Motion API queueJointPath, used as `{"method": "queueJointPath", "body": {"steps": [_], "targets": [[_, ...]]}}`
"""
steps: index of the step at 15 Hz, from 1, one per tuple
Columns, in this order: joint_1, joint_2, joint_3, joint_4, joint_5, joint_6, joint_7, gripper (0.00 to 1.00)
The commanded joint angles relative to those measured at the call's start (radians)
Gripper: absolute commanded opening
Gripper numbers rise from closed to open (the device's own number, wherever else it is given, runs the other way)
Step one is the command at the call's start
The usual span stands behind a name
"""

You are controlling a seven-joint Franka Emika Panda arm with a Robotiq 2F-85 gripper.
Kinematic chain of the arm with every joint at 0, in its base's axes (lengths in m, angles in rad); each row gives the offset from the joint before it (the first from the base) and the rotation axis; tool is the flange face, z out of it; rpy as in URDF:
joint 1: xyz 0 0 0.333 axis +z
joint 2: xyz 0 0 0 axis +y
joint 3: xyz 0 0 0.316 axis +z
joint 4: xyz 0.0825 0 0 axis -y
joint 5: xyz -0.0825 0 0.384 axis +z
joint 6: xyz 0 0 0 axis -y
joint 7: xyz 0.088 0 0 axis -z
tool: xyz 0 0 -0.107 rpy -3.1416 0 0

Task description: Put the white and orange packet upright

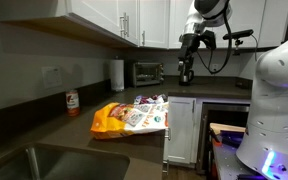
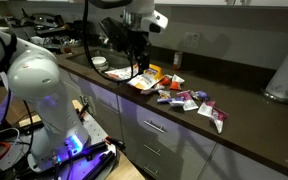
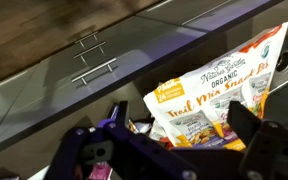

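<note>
**Item:** white and orange packet [image 1: 130, 118]. Lies flat on worktop [image 1: 74, 135], near front edge. Small snack packs [image 2: 189, 100] are scattered at its 4 o'clock in an exterior view.
**Your gripper** [image 1: 187, 72]: fingers [image 3: 246, 125] spread apart, holding nothing. Hangs above the packet, approx. 1 o'clock of it.
**Status:** nothing done yet, packet not upright.
**Left, by my est.:** descend, grip the packet's top edge, tip it upright, let go.

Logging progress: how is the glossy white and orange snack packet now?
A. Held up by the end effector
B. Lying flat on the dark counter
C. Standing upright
B: the glossy white and orange snack packet lies flat on the dark counter, and the end effector hangs above, clear of it.
</note>
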Motion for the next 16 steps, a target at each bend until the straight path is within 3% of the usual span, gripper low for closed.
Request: {"method": "queueJointPath", "body": {"steps": [1,2,8,11,12,16], "targets": [[-0.013,-0.065,0.019,-0.096,0.098,0.005,0.084,1.0],[0.006,-0.026,0.013,-0.054,0.134,-0.009,0.098,1.0],[0.06,0.055,0.049,-0.065,0.317,0.072,0.152,1.0],[0.088,0.101,0.071,-0.065,0.345,0.105,0.132,1.0],[0.06,0.062,0.063,-0.064,0.32,0.068,0.129,1.0],[0.068,0.117,0.074,-0.062,0.33,0.098,0.149,1.0]]}}
